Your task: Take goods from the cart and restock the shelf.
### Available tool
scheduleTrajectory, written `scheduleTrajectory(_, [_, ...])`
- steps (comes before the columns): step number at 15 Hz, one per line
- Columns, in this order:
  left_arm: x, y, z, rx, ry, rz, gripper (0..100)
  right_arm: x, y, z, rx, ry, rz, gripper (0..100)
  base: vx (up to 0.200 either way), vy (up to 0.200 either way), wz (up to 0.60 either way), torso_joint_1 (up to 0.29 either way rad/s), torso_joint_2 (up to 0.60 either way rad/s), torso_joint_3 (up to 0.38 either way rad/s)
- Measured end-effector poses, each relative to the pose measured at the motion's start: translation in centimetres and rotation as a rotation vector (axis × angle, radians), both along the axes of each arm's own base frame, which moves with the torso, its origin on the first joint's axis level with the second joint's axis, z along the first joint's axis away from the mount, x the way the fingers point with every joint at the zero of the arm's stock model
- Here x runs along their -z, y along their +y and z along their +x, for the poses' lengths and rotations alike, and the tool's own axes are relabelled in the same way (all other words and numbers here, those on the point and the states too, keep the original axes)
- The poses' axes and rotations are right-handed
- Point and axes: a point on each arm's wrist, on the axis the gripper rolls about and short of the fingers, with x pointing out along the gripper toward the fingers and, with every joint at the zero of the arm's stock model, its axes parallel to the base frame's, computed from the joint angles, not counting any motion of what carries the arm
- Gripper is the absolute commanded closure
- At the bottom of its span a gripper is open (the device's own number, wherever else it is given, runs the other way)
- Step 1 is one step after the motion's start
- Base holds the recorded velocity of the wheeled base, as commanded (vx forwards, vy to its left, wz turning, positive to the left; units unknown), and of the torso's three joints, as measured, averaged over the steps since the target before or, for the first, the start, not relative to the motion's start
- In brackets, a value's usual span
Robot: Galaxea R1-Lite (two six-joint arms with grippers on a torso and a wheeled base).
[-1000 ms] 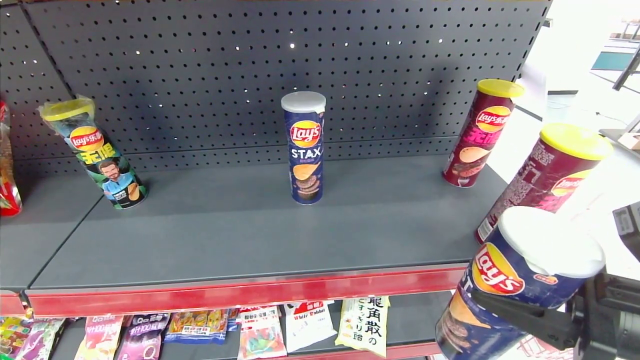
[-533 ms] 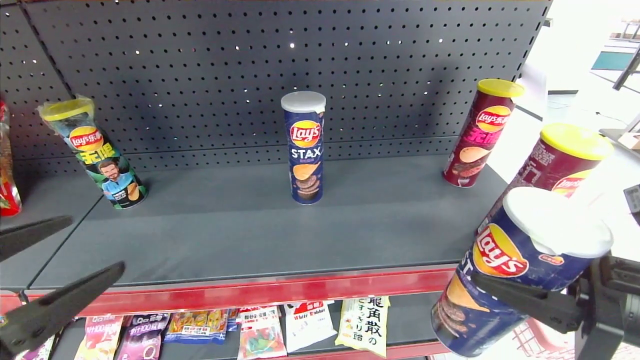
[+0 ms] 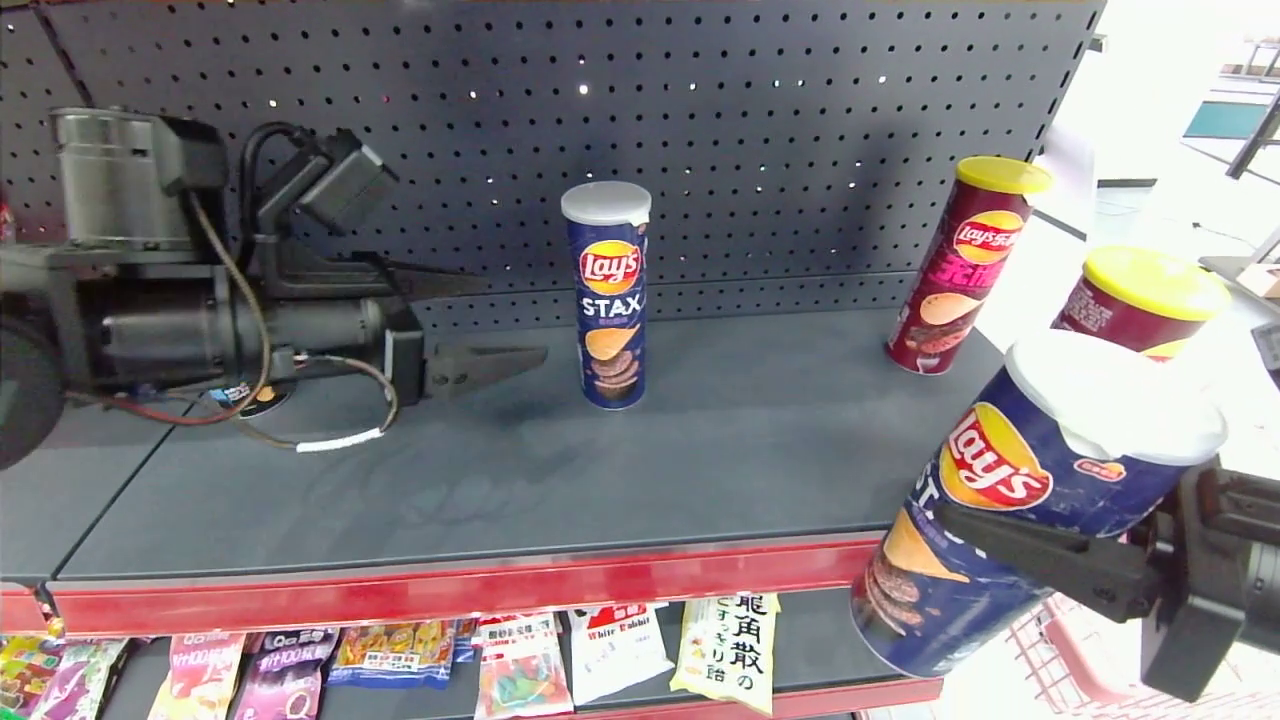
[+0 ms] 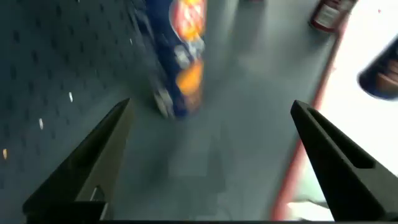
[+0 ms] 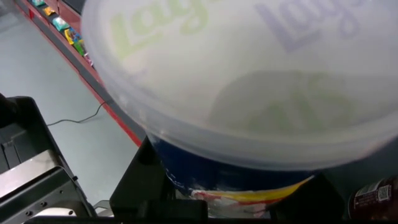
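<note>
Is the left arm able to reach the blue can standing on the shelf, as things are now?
Probably yes: the open left gripper is beside the blue can, and nothing stands between them on the shelf.

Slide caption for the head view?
Right gripper holds a tilted blue can by the shelf edge; open left gripper faces the upright blue can.

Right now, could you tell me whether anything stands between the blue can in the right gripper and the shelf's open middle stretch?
Nothing visible does. The held blue can hangs off the shelf's right front corner; the board between the standing blue can and the maroon can is bare. The left gripper is beyond, leftward.
</note>
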Motion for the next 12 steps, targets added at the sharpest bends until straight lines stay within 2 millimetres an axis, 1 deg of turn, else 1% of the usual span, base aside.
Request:
scheduleTrajectory(2, [-0.1,-1.3,2.9,0.024,-0.024,0.0,0,0.1,0.0,0.1,0.005,0.003,-0.002,100,0.0,0.0,0.0,0.0,0.0,0.0])
scheduleTrajectory(4, [-0.4,-2.3,5.0,0.038,-0.047,-0.006,0,0.1,-0.1,0.1,0.01,0.001,-0.001,100,0.0,0.0,0.0,0.0,0.0,0.0])
scheduleTrajectory(8, [0.2,-4.3,7.2,0.08,-0.053,-0.012,0,0.0,-0.3,0.2,0.023,0.0,0.0,100,0.0,0.0,0.0,0.0,0.0,0.0])
scheduleTrajectory(12, [0.6,-5.5,8.8,0.091,-0.07,-0.015,0,0.0,-0.4,0.2,0.027,-0.001,0.001,100,0.0,0.0,0.0,0.0,0.0,0.0])
